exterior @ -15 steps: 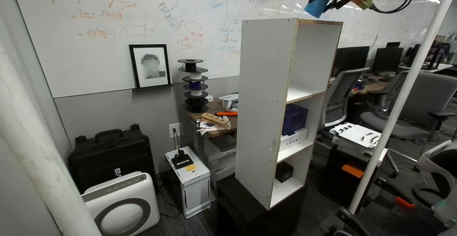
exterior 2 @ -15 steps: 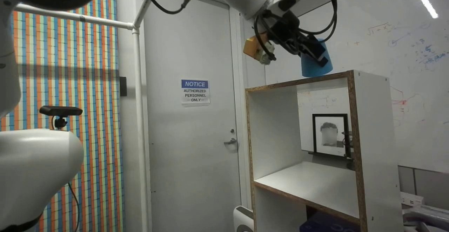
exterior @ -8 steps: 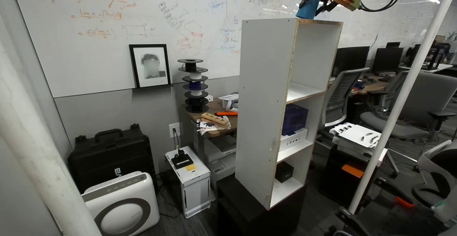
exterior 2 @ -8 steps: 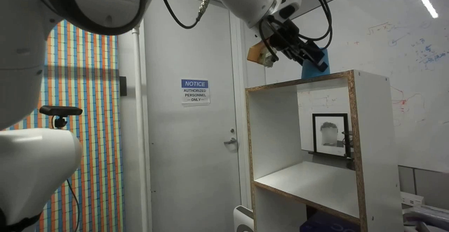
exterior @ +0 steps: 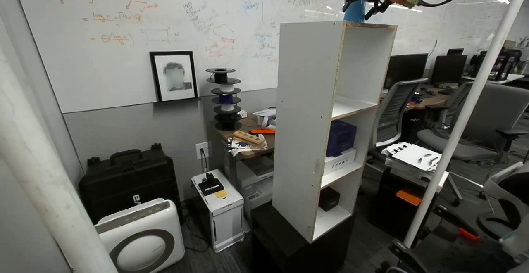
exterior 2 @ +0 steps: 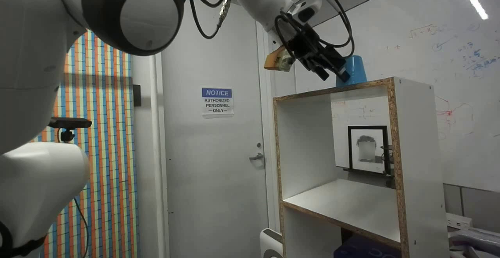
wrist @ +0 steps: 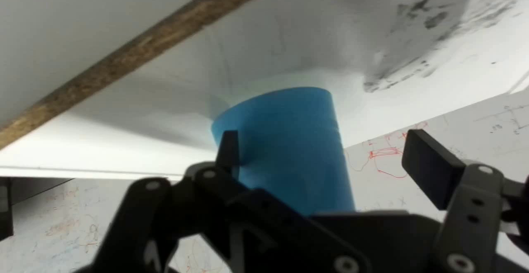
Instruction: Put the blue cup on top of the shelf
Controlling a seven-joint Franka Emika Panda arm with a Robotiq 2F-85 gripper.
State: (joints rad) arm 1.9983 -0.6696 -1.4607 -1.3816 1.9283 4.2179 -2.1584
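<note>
The light-blue cup (exterior 2: 356, 70) stands upside down, wide end down, on the top board of the white shelf (exterior 2: 420, 152), near its front edge. It also shows in an exterior view (exterior: 354, 13), partly behind the fingers, and in the wrist view (wrist: 295, 149). My gripper (wrist: 323, 143) is open around the cup, tilted down toward it. The left finger in the wrist view is at or very near the cup's side; the right finger is clearly apart from it. The gripper also shows in both exterior views (exterior: 358, 11) (exterior 2: 334, 75). The cup's upper end is hidden behind the gripper in the wrist view.
The shelf's brown front edge (wrist: 157, 43) runs close to the cup. A dark blue-purple object (exterior: 342, 137) sits in the middle compartment and a black box (exterior: 329, 198) in the lowest. A whiteboard (exterior: 248, 25) stands behind. A white pole (exterior: 463, 116) rises beside the shelf.
The cup has come down from above the shelf onto its top and now stands upside down on its rim. The gripper has opened and drawn back slightly from the cup.
</note>
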